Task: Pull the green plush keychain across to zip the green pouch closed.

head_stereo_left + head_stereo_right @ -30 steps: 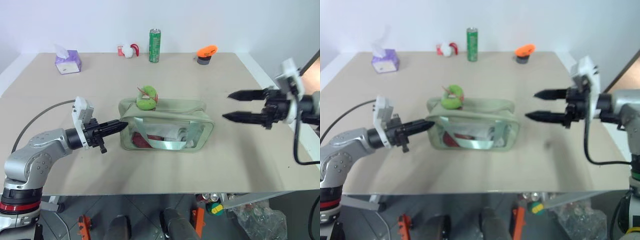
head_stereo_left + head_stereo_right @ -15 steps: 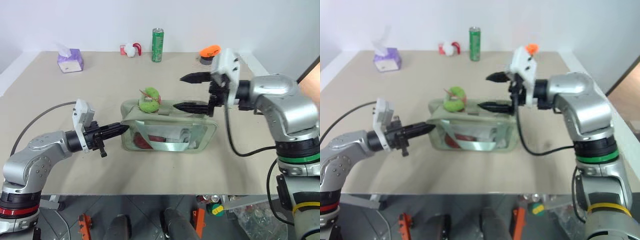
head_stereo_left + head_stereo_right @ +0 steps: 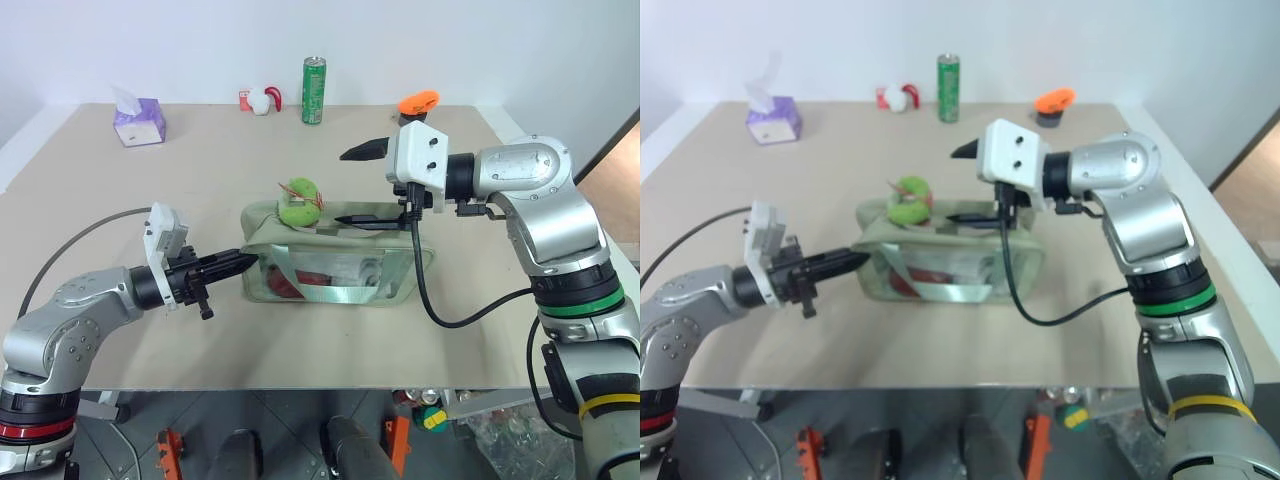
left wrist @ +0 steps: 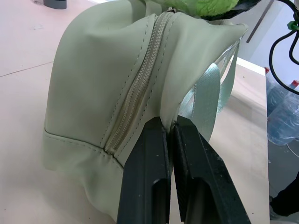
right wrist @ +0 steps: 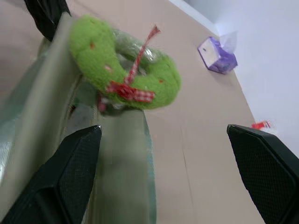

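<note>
- While the left gripper (image 4: 169,135) pinches the end seam of the pouch (image 3: 335,262), fingers pressed together, the pouch sits mid-table (image 3: 300,150).
- The keychain (image 3: 298,201) rests on the pouch's top, toward that pinched end.
- The right gripper (image 3: 352,186) hovers over the top, jaws wide, just beside the keychain, holding nothing.

No legible text, label or number anywhere
</note>
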Action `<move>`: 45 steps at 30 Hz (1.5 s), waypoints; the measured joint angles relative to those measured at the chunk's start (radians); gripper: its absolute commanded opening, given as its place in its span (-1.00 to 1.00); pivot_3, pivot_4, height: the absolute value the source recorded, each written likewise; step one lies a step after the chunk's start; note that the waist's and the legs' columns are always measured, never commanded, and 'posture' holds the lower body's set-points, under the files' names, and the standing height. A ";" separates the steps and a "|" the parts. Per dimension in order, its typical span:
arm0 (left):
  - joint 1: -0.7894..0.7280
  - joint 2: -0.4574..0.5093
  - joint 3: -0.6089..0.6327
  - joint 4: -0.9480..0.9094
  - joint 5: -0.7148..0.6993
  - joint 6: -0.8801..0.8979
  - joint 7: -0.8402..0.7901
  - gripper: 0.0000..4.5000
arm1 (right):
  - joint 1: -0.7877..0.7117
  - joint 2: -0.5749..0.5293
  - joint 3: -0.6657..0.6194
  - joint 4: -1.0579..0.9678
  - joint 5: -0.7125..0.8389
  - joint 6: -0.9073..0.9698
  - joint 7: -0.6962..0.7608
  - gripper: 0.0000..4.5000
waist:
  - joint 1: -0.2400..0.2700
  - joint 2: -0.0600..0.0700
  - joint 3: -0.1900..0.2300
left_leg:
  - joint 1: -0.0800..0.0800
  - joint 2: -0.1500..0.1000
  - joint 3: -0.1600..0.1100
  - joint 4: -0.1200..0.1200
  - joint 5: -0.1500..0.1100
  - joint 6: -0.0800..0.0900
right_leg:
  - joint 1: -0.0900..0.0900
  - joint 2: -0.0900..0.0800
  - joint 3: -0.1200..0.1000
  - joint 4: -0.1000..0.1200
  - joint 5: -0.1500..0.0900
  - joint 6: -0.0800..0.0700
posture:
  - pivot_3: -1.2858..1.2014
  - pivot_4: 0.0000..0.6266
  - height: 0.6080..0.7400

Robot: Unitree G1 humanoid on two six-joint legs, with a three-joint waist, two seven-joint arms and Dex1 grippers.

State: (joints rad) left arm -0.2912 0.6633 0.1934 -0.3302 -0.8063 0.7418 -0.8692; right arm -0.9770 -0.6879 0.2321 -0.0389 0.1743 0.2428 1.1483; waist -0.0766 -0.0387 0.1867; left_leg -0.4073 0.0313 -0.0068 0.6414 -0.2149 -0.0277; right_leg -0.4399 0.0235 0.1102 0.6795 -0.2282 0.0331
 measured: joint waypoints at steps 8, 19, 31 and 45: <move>0.003 -0.003 0.000 -0.003 0.000 -0.002 0.008 -1.00 | -0.015 0.076 0.034 -0.022 -0.040 -0.013 -0.017 0.98 | 0.000 0.000 0.000 | 0.000 0.000 0.000 0.000 0.000 0.000 | 0.000 0.000 0.000 0.000 0.000 0.000 | 0.03 -0.52 1.00; 0.008 -0.006 0.000 -0.004 -0.001 -0.006 0.010 -1.00 | -0.015 0.137 0.041 -0.027 -0.050 -0.011 -0.035 0.63 | 0.000 0.000 0.000 | 0.000 0.000 -0.001 0.000 0.000 0.000 | 0.000 0.000 -0.001 0.000 0.000 0.000 | 0.03 -0.52 1.00; 0.018 -0.006 0.000 -0.005 -0.002 -0.022 0.016 -1.00 | -0.015 0.137 0.041 -0.026 -0.028 -0.006 -0.003 -0.97 | 0.000 0.000 0.000 | 0.000 0.000 -0.001 0.000 0.000 0.000 | 0.000 0.000 -0.001 0.000 0.000 -0.001 | 0.03 -0.52 1.00; 0.021 -0.007 0.000 -0.005 -0.003 -0.028 0.017 -1.00 | -0.016 0.114 0.038 0.006 -0.032 -0.035 0.018 -0.97 | 0.000 0.000 0.000 | 0.000 0.000 -0.001 0.000 0.000 0.000 | 0.000 0.000 -0.001 0.000 0.000 -0.001 | 0.03 -0.52 1.00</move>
State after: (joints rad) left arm -0.2702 0.6568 0.1937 -0.3351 -0.8088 0.7142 -0.8519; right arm -0.9928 -0.5737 0.2704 -0.0327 0.1427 0.2076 1.1665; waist -0.0766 -0.0387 0.1867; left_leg -0.4070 0.0313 -0.0076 0.6416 -0.2148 -0.0278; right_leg -0.4395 0.0235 0.1093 0.6796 -0.2277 0.0323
